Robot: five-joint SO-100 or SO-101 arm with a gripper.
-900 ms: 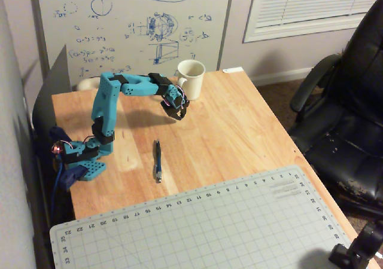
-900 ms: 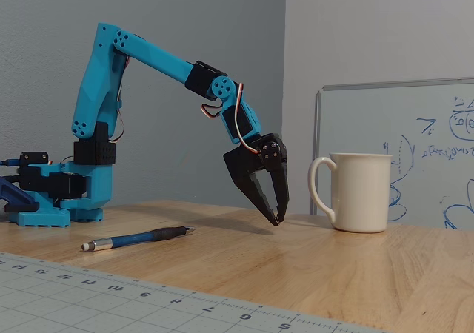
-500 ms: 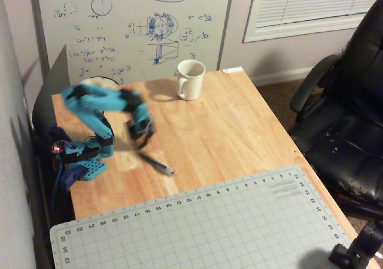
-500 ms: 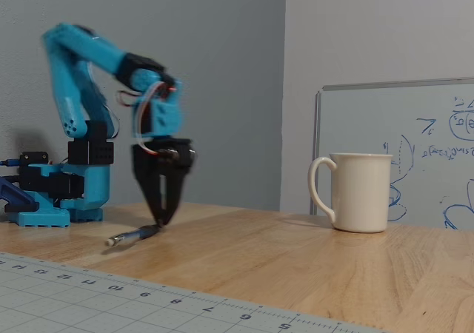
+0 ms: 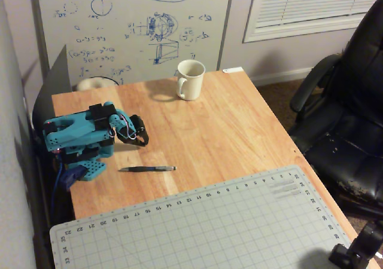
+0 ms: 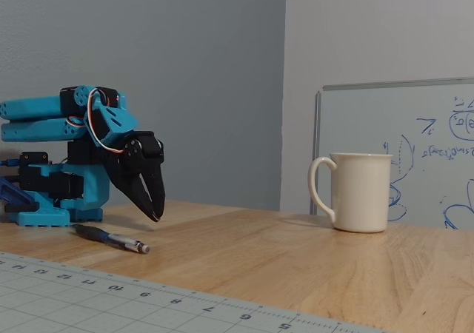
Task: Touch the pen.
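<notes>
**Q:** In the high fixed view, where does the pen (image 5: 147, 168) lie relative to the gripper (image 5: 142, 140)?

**A:** The pen rests flat on the wooden table (image 5: 227, 125), between the folded arm and the cutting mat (image 5: 209, 227). It lies below the gripper in this view, toward the mat, near but clearly apart from the fingertips. Its long axis runs left to right, roughly parallel to the mat's near edge. The pen appears thin and dark, with a paler tip at its right end.

**Q:** And the low fixed view?

**A:** The gripper (image 6: 155, 216) hangs above the table, its fingertips pointing down with no visible gap between them; the jaws are closed on nothing. The pen (image 6: 111, 237) lies below and to the left of the fingertips, its silvery tip toward the viewer. A touch would likely require a short descent toward the mat side. The white mug (image 6: 359, 192) stands well apart, at right.
</notes>
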